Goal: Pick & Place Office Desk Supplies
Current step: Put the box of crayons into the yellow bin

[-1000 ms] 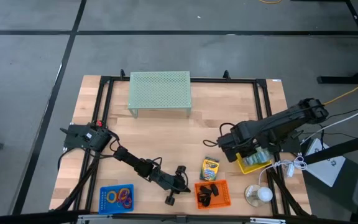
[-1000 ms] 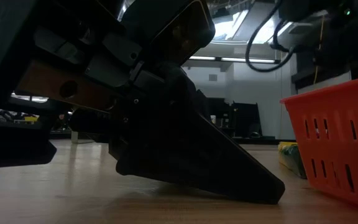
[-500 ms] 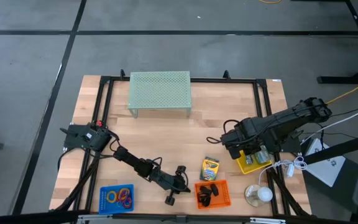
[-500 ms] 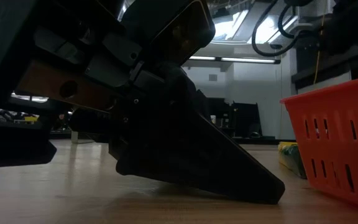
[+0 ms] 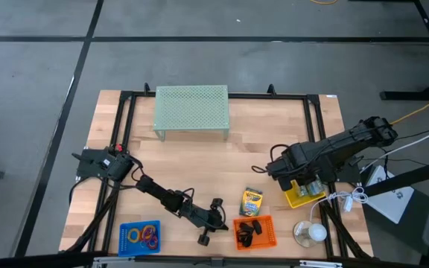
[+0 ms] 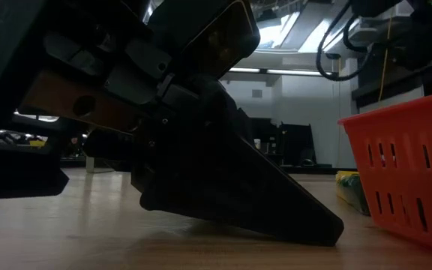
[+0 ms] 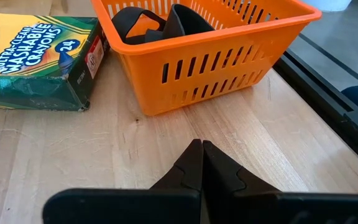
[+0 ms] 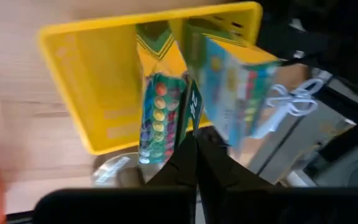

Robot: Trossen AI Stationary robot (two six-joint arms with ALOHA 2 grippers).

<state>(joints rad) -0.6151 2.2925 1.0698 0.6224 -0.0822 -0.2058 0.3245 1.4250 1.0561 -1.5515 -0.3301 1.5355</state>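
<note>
Near the front left corner of the table (image 5: 103, 119), a blue tray (image 5: 138, 237) is seen, and purple, orange and yellow rings (image 5: 147, 234) are held in it. Just right of the tray, close to the front edge, the left gripper (image 7: 201, 163) is laid low over the wood with its jaws pressed together on nothing. The pale green mesh riser (image 5: 191, 110) is set at the middle of the back edge. Right of the left gripper, an orange basket (image 7: 210, 68) is placed at the front edge, and small black clips (image 7: 160, 22) are contained in it. One green-and-yellow crayon box (image 7: 33, 62) is laid flat on the table just behind the basket. Further right, toward the right edge, a yellow bin (image 8: 98, 99) is found, and two more crayon boxes (image 8: 160, 93) are stood inside it. The right gripper (image 8: 191, 163) is held above that bin, its jaws shut on the edge of one of those boxes. At the front right corner a clear round object (image 5: 309, 232) is seen, which cannot be told more exactly.
</note>
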